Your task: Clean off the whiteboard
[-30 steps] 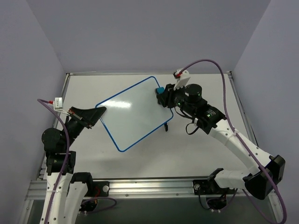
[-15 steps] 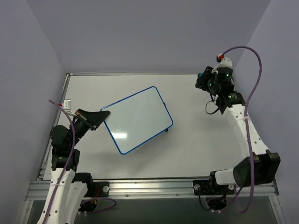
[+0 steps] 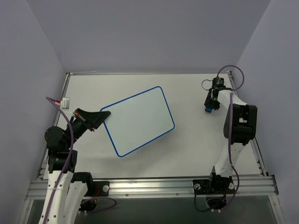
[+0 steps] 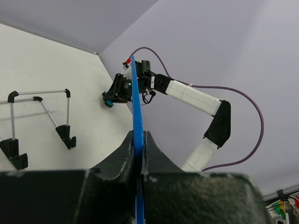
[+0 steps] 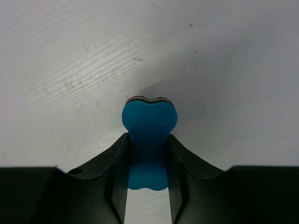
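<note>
1. The left gripper (image 4: 138,140) is clamped on the left edge of the small flat white whiteboard with a thin blue frame (image 3: 138,121), held at the middle of the white table (image 3: 196,144);
2. the board's face is turned upward and shows no writing; its long axis runs from near left to far right;
3. the small blue eraser block (image 5: 148,122), pinched in the right gripper (image 3: 209,106), has been carried off the board to the far right; wiping is judged finished.
</note>
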